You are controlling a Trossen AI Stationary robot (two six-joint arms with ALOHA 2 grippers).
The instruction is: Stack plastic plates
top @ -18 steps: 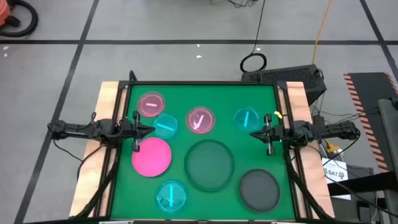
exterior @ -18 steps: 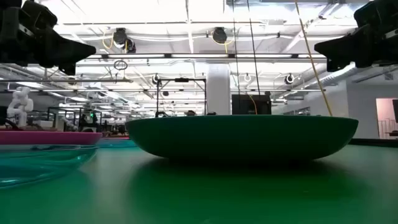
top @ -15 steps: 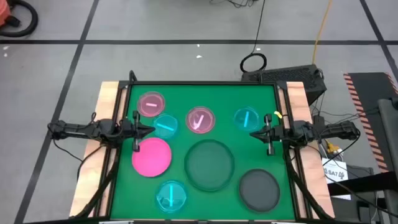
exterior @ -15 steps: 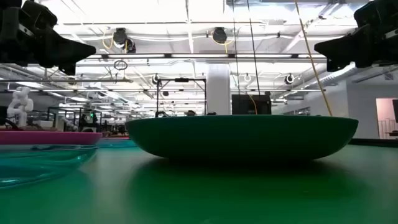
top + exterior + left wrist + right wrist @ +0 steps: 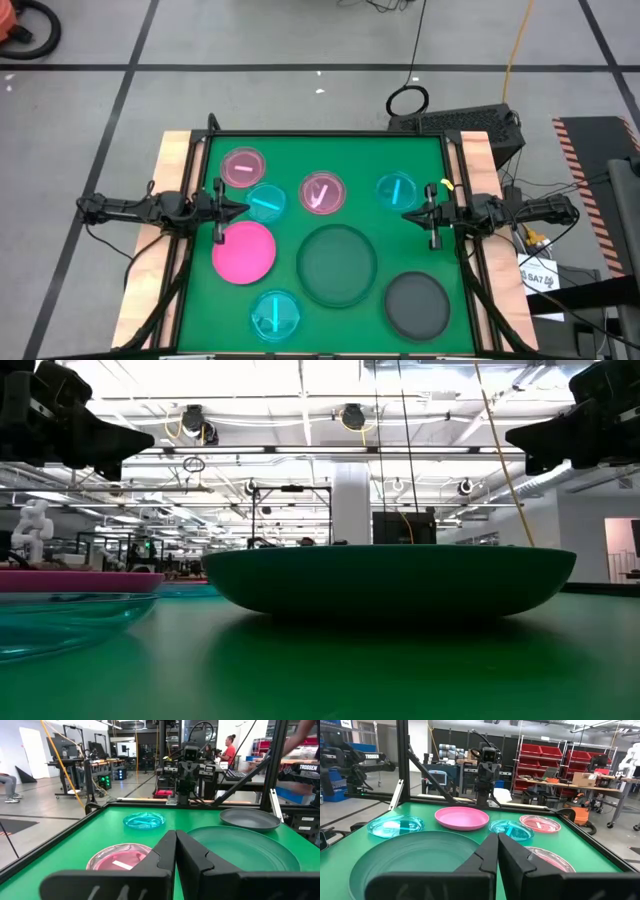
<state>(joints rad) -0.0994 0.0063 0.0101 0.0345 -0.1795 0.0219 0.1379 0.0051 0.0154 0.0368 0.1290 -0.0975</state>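
Nothing stacked yet. Hot pink plate [image 5: 244, 251] just beside left gripper [image 5: 240, 208], nearest it; dark green plate [image 5: 338, 264] lies centre of surface [image 5: 360, 155]. Right gripper [image 5: 407, 216] opposite. Both fingers pressed together, empty.

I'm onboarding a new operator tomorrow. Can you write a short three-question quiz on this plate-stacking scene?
1. True or false: the left gripper holds a plate.
2. How many small translucent cyan plates lie on the green table?
3. What lies nearest the right gripper: A) the solid hot pink medium plate, B) the small translucent cyan plate, C) the small translucent pink plate?

Key: 1 false, both grippers are shut and empty. 2 three. 3 B.
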